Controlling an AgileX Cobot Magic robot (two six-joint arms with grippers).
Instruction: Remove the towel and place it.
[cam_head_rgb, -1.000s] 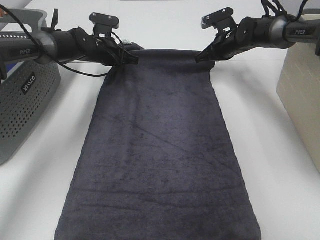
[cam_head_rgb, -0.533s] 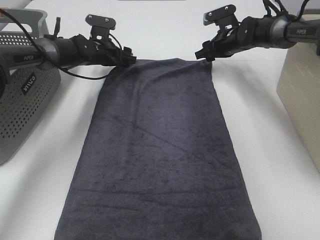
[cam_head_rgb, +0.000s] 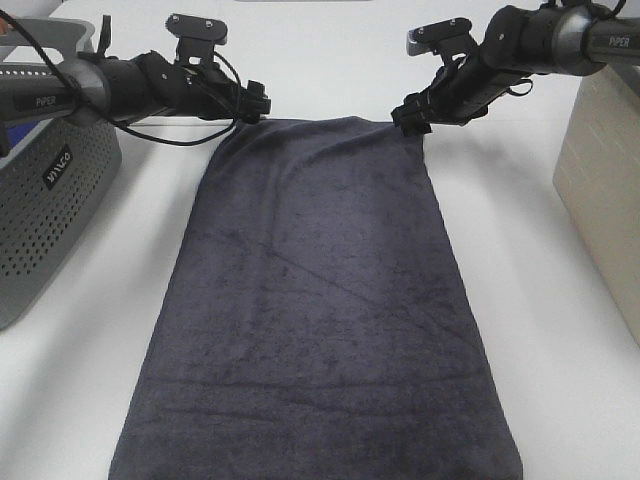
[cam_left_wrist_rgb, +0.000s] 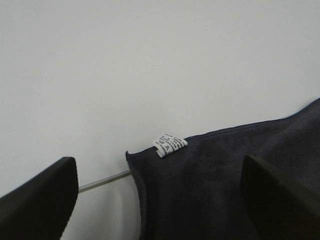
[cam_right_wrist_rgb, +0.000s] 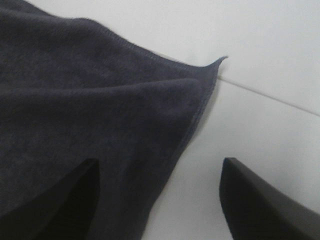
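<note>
The towel (cam_head_rgb: 320, 310) lies flat on the white surface (cam_head_rgb: 560, 330), spread lengthwise from the far edge toward the viewer; its near end is cut off by the lower border of the high view, so its full length cannot be read. The fabric is dark charcoal plush with a short nap, faint diagonal creases and a stitched hem. At the far left corner a small white tag (cam_left_wrist_rgb: 169, 144) projects from the hem; its print is too small to read. At the far right corner the cloth folds into a soft ridge and the tip curls upward.

The left pincer (cam_head_rgb: 258, 103) hangs just above the far left corner, released, its two dark fingers (cam_left_wrist_rgb: 37, 200) set wide either side of the corner and holding nothing. The right pincer (cam_head_rgb: 410, 118) hangs just at the far right corner, likewise released; in its wrist view one finger (cam_right_wrist_rgb: 260, 200) is over bare surface, the other over the cloth.

A grey perforated basket (cam_head_rgb: 45, 200) stands at the left, partly out of frame. A beige box (cam_head_rgb: 605, 190) at the right is also cropped, its contents unseen.
</note>
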